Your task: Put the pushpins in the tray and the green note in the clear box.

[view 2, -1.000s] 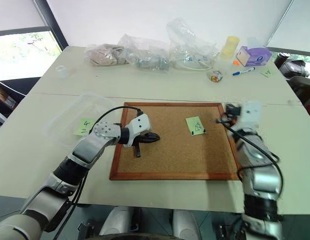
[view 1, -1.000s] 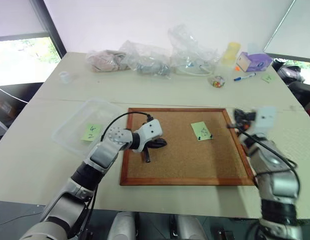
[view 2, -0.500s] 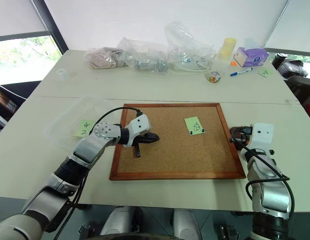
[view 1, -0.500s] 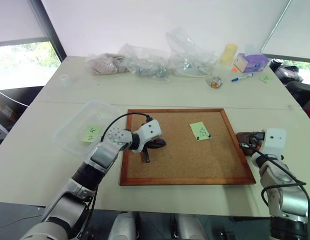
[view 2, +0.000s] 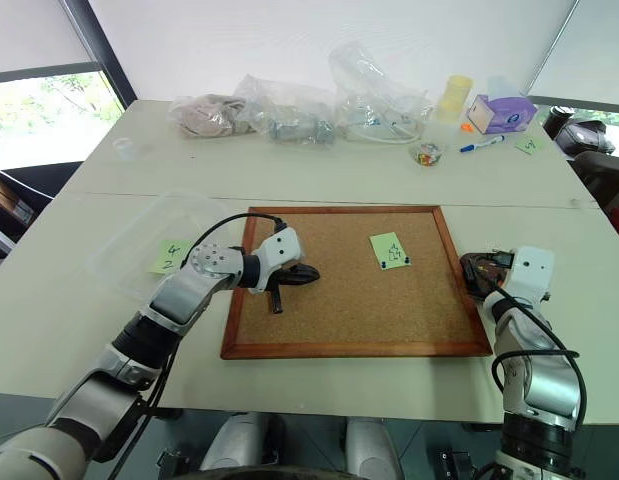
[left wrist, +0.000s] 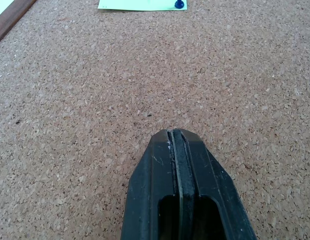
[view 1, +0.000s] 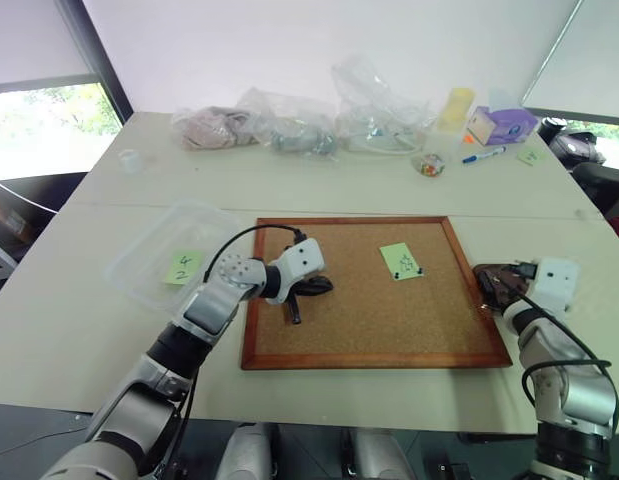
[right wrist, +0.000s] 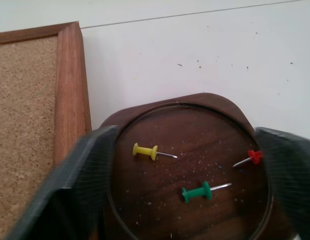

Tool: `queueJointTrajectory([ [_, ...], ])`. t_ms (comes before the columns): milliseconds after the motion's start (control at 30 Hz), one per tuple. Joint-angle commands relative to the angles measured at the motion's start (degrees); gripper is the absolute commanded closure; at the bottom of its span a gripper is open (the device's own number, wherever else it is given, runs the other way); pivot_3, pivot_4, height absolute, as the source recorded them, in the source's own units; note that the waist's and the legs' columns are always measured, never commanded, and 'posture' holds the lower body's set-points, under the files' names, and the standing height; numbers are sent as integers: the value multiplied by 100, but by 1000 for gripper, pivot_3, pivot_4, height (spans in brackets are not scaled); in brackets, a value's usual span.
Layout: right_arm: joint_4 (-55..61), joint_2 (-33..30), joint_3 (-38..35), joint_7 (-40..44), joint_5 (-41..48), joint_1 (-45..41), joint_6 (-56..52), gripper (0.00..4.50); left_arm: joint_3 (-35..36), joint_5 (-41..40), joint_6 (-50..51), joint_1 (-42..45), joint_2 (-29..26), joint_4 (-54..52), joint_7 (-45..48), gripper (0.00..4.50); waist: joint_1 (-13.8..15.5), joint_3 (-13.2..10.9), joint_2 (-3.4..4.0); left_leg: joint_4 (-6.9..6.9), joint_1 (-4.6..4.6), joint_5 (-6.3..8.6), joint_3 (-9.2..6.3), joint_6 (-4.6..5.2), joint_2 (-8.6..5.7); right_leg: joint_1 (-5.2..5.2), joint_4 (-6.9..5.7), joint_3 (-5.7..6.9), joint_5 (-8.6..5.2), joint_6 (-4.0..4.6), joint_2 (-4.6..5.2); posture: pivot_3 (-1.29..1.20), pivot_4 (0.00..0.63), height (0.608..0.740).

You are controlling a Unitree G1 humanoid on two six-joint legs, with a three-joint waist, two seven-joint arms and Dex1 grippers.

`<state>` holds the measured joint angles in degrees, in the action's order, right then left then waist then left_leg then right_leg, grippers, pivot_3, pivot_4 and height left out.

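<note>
Yellow (right wrist: 144,150), green (right wrist: 197,192) and red (right wrist: 254,156) pushpins lie loose in the dark brown tray (right wrist: 205,107), which sits just right of the corkboard. My right gripper (right wrist: 185,137) hovers over the tray (view 1: 481,270), open wide, nothing between its fingers. The green note (view 1: 401,261) is on the corkboard's right half, held by dark pushpins (view 1: 414,271) at its lower edge. My left gripper (view 1: 324,286) rests shut and empty on the cork, left of the note (left wrist: 139,4). The clear box (view 1: 149,250) stands left of the board, holding a green note marked "4 2" (view 1: 183,267).
The wooden-framed corkboard (view 1: 374,320) fills the table's centre. Along the far edge lie clear plastic bags (view 1: 299,125), a yellow cup (view 1: 459,105), a purple box (view 1: 504,125), a blue marker (view 1: 486,155) and a small jar (view 1: 427,165). A small white cup (view 1: 129,158) stands far left.
My right arm has come down over the tray and its fingers have spread from shut to wide open. The left arm has stayed where it was.
</note>
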<state>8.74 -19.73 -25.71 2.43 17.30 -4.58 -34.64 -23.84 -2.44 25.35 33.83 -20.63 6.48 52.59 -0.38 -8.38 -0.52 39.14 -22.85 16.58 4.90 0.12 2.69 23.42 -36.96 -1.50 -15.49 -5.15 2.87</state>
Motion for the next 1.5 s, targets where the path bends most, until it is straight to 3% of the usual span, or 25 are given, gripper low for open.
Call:
queueJointTrajectory([
  [33,365,27,-244,-27,141,-30,163,29,-137,168,33,-49,48,143,-58,4500,-1,0,0,0,0,0,0,0,0,0,0,0,0,0,0,0,150,738],
  [267,962,66,-380,171,498,-77,523,29,-125,160,130,-138,-27,16,5,4500,-9,0,0,-1,0,0,0,0,0,0,1,0,0,0,2,0,150,738],
  [467,1584,-317,808,1226,449,445,443,29,-113,174,-11,-384,-610,-199,411,4500,-97,-1,-11,-22,6,3,0,4,8,4,3,0,-1,1,-5,0,150,738],
  [700,1096,-124,1652,1485,246,240,579,29,-49,185,-214,-252,-723,51,528,4500,-207,-2,-13,-58,40,5,-4,7,16,3,-3,-2,-15,28,-21,0,150,738],
  [1000,283,91,1783,1492,58,-126,920,29,-42,183,-165,-238,-543,25,416,4500,-175,-3,-16,-60,40,5,-1,7,11,2,-1,-4,-15,28,-17,0,150,738],
  [1100,186,88,1827,1526,26,-148,940,894,-54,188,-149,-294,-542,-31,415,4500,-168,-3,-17,-60,39,5,-1,7,11,2,0,-4,-15,27,-15,0,150,738],
  [1267,99,98,1845,1589,17,-116,938,3609,-49,197,-150,-286,-524,-9,392,4500,-168,-3,-17,-60,39,5,-1,7,11,2,0,-4,-15,27,-14,0,150,738],
  [1333,189,122,1826,1596,56,-49,919,4437,-41,208,-173,-267,-524,32,381,4500,-164,-3,-17,-60,39,5,-1,7,11,2,0,-4,-15,28,-13,0,150,738],
  [1500,397,181,1752,1553,78,105,1058,4437,-70,243,-222,-263,-532,93,377,4500,-147,-3,-17,-60,39,5,-1,7,10,2,1,-4,-15,28,-11,0,150,738],
])
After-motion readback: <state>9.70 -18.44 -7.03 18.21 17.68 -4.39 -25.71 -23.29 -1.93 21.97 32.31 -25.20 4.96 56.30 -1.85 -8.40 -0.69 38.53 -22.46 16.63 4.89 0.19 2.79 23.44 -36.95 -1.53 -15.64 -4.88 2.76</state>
